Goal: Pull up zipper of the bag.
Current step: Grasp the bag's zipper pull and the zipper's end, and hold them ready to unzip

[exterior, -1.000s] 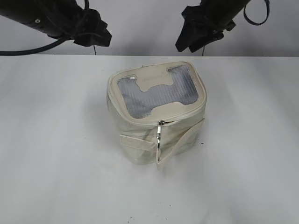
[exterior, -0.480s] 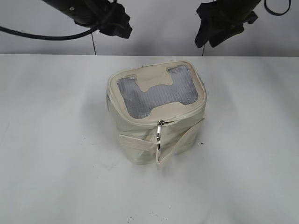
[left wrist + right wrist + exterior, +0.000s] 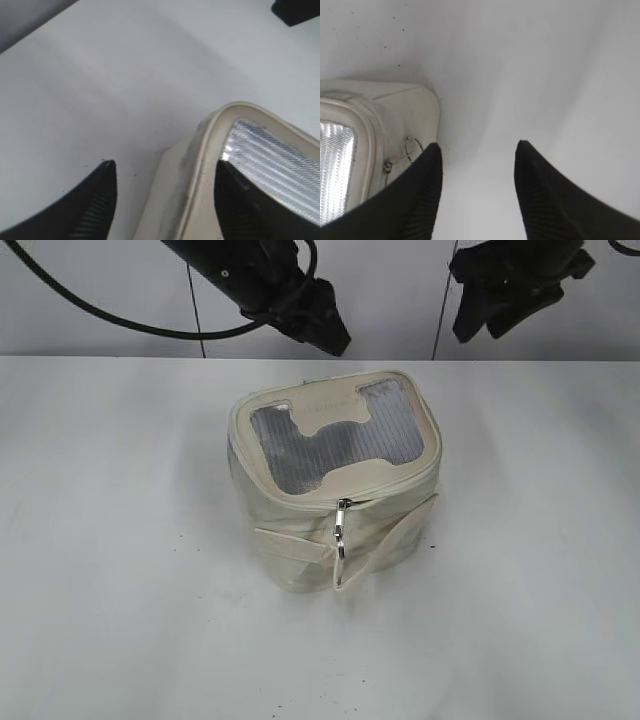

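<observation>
The cream bag (image 3: 300, 530) stands upright mid-table, its grey H-shaped mesh window (image 3: 335, 445) facing up. The zipper track (image 3: 385, 483) rings the top panel. A silver pull (image 3: 343, 530) hangs down the front. My left gripper (image 3: 325, 335) is open, above and behind the middle of the bag's back edge; in the left wrist view its fingers (image 3: 162, 175) straddle the bag's top corner (image 3: 210, 145). My right gripper (image 3: 478, 322) is open, high at the back right; its fingers (image 3: 477, 150) hover over bare table beside the bag (image 3: 400, 112), near a pull loop (image 3: 413, 148).
The white table (image 3: 120, 540) stretches all around the bag. A grey wall (image 3: 400, 290) runs behind it. Black cables (image 3: 90, 310) trail from the left arm.
The left arm has swung right and down toward the middle of the bag's back edge. The right arm has shifted right and slightly up. The bag has not moved.
</observation>
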Controlling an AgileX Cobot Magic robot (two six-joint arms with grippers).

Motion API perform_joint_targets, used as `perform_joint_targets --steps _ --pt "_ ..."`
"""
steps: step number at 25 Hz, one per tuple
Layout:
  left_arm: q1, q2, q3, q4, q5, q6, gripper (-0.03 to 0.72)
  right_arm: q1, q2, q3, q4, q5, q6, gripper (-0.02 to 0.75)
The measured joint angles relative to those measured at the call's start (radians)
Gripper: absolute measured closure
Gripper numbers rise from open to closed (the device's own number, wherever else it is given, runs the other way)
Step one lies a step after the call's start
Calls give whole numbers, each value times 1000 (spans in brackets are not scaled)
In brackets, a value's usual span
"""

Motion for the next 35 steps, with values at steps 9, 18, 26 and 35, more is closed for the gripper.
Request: perform_joint_targets --steps 9,18,26,35 --pt "-1 119 -117 -133 46 95 199 0 -10 152 -31 0 5 362" --pt "-1 207 -195 -179 148 102 195 -7 -35 270 -31 -1 6 362" --pt "-17 248 -202 -222 189 123 286 -76 -83 323 -35 -1 6 362" --pt "-19 254 -213 -262 271 200 640 -179 -223 647 95 -147 -159 379"
